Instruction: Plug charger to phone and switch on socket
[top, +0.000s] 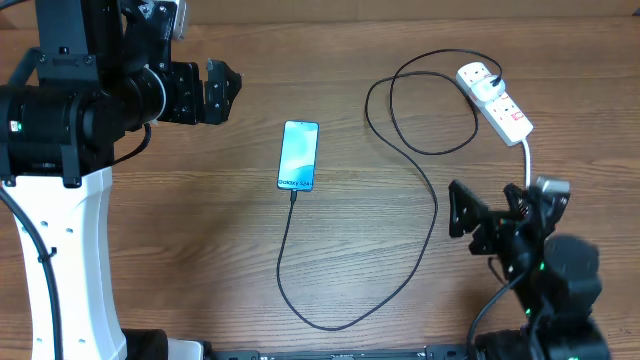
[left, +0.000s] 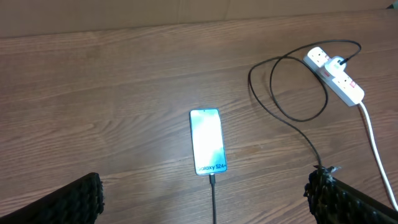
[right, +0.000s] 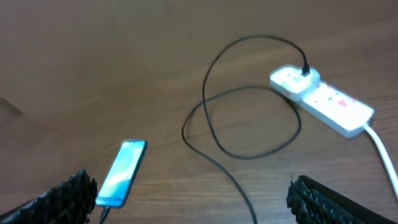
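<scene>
Charger (top: 436, 210): the black cable is running from its white plug (top: 481, 76), which is sitting in the end outlet of the socket (top: 497, 103). From there it is looping across the table (top: 180, 250) beside the socket, sweeping down toward the near edge and curving back up to the phone (top: 299, 155). The small tip is meeting the phone's end nearest the "Galaxy S24" text. In the left wrist view it is touching that edge and appears to be inserted.

The phone is lying flat near the table's middle, screen up and glowing light blue. The socket is lying angled at the far right, with its thick white cord (top: 526, 165) trailing down toward the right arm. Switch position: the red marks are showing, but on or off cannot be told.

The left gripper (top: 228, 93) is hovering left of the phone, well apart from it, jaws standing wide and holding nothing. The right gripper (top: 490, 200) is hovering below the socket, just beside the white cord, jaws likewise spread and empty.
</scene>
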